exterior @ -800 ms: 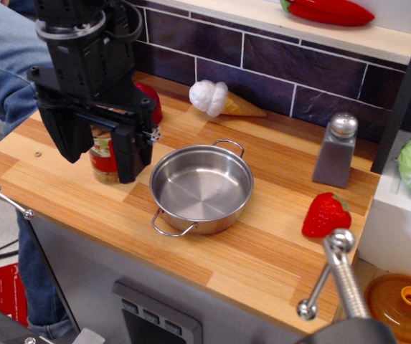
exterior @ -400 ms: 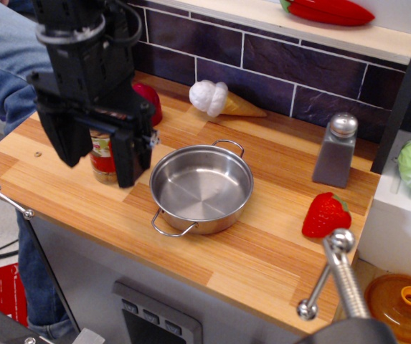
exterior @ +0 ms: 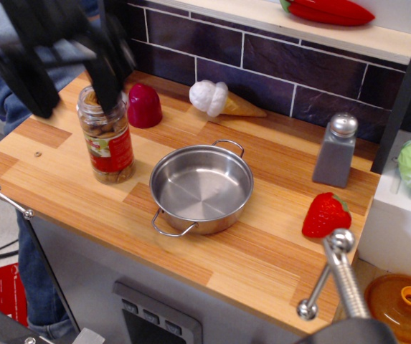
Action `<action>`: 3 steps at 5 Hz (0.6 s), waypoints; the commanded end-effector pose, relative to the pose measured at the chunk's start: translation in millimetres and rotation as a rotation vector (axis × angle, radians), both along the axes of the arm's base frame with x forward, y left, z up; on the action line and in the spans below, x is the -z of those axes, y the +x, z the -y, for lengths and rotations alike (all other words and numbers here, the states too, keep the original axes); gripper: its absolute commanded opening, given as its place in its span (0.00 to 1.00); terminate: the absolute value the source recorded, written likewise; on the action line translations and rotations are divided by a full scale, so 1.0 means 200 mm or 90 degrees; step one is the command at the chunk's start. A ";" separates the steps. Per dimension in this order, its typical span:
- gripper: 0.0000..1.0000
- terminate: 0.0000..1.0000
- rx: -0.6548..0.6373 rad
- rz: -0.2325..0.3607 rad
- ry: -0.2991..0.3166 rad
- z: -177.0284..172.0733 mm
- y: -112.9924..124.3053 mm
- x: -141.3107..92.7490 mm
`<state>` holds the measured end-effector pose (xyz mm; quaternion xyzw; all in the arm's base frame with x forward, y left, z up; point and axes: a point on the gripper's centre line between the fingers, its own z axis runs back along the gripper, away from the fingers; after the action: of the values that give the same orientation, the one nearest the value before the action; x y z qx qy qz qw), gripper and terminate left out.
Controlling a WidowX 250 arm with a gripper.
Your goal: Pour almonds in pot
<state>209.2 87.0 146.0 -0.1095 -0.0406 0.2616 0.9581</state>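
Observation:
The almonds fill a clear jar with a red label [exterior: 107, 137] that stands upright and uncapped on the wooden counter, left of the pot. The pot [exterior: 201, 189], a shallow steel pan with two wire loop handles, sits empty at the counter's middle. My gripper [exterior: 67, 80] is blurred by motion, above and to the left of the jar. Its jaws stand wide open. The right finger [exterior: 108, 75] hangs just over the jar's mouth and the left finger [exterior: 24, 80] is well off to the left. It holds nothing.
A dark red dome [exterior: 144, 105] stands behind the jar. An ice cream cone toy [exterior: 223, 100] lies by the tiled wall. A grey shaker [exterior: 334, 150] and a strawberry toy [exterior: 326, 213] are at the right. A person in blue [exterior: 4, 50] stands at the left.
The gripper was low around the jar, hiding most of it. It has risen and shifted left, and the jar now stands mostly in view where it was.

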 end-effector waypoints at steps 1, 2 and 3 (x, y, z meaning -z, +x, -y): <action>1.00 0.00 -0.257 -0.002 -0.082 -0.30 0.06 -0.09; 1.00 0.00 -0.335 -0.050 -0.098 -0.41 0.09 -0.02; 1.00 0.00 -0.379 -0.151 -0.118 -0.46 0.10 0.09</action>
<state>234.0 174.4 110.3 -0.1573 0.1127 0.5441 0.8164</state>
